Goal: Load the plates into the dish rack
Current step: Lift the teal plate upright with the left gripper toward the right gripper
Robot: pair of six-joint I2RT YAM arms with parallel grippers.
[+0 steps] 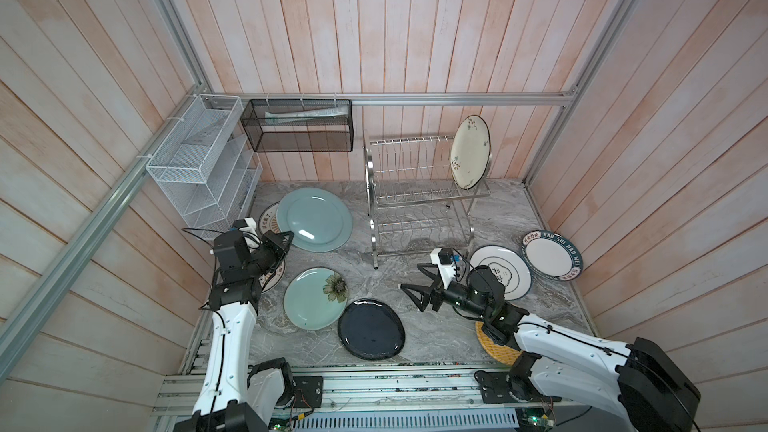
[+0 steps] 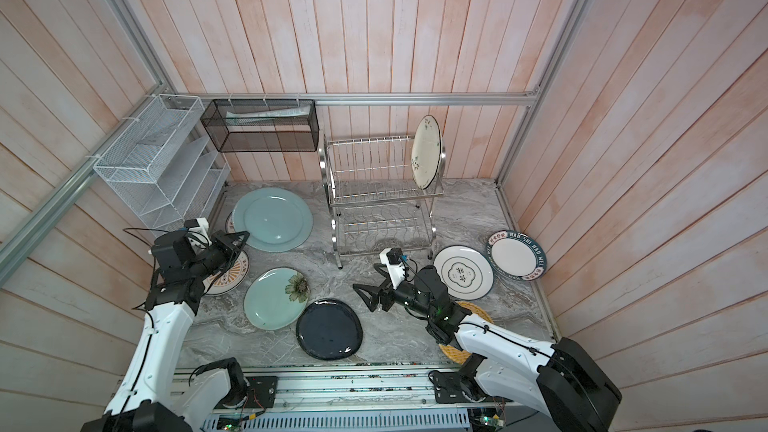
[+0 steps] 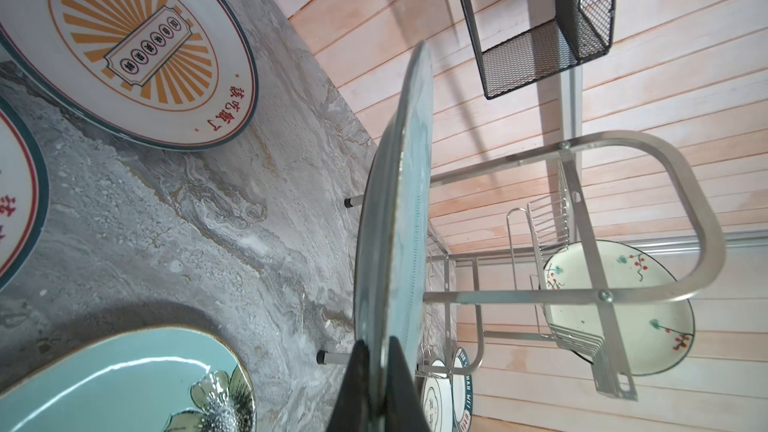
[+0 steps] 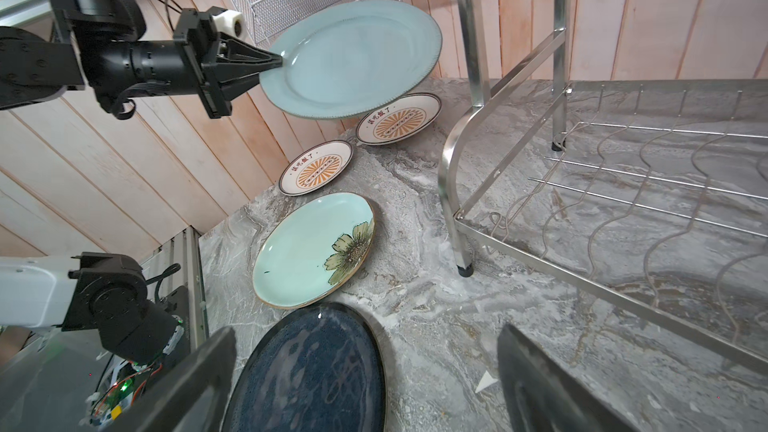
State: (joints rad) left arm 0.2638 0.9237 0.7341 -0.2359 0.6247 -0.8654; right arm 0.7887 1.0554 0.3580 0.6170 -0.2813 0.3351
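My left gripper is shut on the rim of the grey-blue plate, which hangs above the table left of the dish rack; in the left wrist view the plate shows edge-on between the jaws. A cream plate stands upright in the rack's upper tier. My right gripper is open and empty, low beside the dark navy plate. Flat on the table lie the pale green flowered plate, two white lettered plates, two orange-sunburst plates and a yellow woven plate half under my right arm.
A white mesh organiser hangs on the left wall and a black mesh basket on the back wall, just left of the rack. Wooden walls close in three sides. The arms' mounting rail runs along the front edge.
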